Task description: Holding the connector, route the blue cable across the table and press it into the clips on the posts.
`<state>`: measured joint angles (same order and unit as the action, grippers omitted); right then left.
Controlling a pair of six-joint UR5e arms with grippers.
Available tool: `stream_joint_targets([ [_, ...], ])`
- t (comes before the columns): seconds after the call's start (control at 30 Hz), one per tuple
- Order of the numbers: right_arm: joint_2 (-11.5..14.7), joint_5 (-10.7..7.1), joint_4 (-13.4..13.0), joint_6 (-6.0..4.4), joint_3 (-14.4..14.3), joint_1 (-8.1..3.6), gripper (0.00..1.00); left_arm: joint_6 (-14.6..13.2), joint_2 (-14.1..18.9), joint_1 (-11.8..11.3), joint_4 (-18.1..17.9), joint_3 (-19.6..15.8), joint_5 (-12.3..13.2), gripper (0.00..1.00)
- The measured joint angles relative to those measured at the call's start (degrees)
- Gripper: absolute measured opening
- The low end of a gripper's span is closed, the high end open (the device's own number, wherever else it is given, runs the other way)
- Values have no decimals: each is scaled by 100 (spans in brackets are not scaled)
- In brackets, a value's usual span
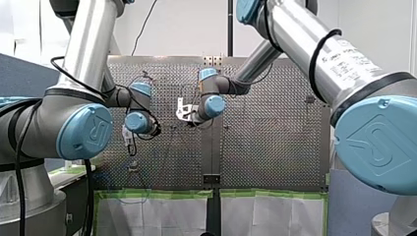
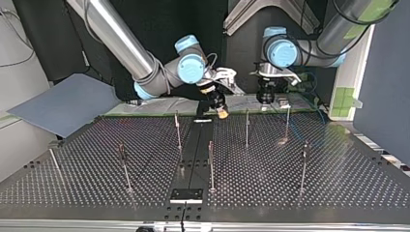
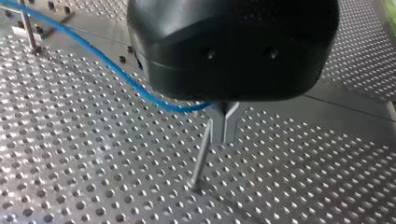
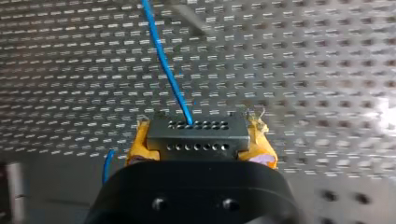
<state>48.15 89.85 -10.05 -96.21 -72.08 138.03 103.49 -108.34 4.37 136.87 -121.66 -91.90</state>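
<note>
- My right gripper (image 4: pixel 200 142) clamps the grey, hole-studded rectangular connector (image 4: pixel 196 130); the thin blue cable (image 4: pixel 163 60) leaves it at twelve o'clock.
- My left gripper (image 3: pixel 224 127), closed on that cable, should press it, taut, straight down into the thin steel post (image 3: pixel 201 156) at its seven o'clock.

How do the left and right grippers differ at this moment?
The left gripper has bare metal fingers; the right gripper has yellow pads. The left gripper seems pinched on the blue cable itself, partway along; the right gripper clamps the connector at the cable's end. Shared: black bodies, both shut, both over the perforated table.
</note>
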Motion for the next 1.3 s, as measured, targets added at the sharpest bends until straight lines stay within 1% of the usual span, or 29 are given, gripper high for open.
stream_joint_targets([
  [0.1, -27, -2, -5, 2, -146, 0, 0, 19, -23, -2, -160, 61, 97, 0],
  [0.2, -73, 2, -31, -11, -213, -25, 0, 36, -29, -6, -237, 133, 158, 0],
  [0.37, -170, -5, -87, -51, -234, -115, 0, 53, -92, -33, -185, 228, 176, 0],
  [0.47, -182, -10, -100, -88, -238, -164, 0, 19, -222, -50, -145, 278, 172, 0],
  [0.6, -185, -22, -116, -106, -234, -228, 0, -33, -419, -64, -147, 324, 153, 0],
  [0.73, -187, -53, -120, -110, -208, -289, 0, -43, -522, -71, -171, 386, 143, 0],
  [0.87, -187, -155, -113, -104, -99, -339, 0, -35, -539, -73, -175, 477, 147, 0],
  [1.07, -187, -218, -117, -116, 47, -358, 0, -31, -545, -80, -180, 560, 151, 0],
  [1.3, -187, -272, -117, -109, 89, -375, 0, -65, -544, -111, -66, 597, 180, 0],
])
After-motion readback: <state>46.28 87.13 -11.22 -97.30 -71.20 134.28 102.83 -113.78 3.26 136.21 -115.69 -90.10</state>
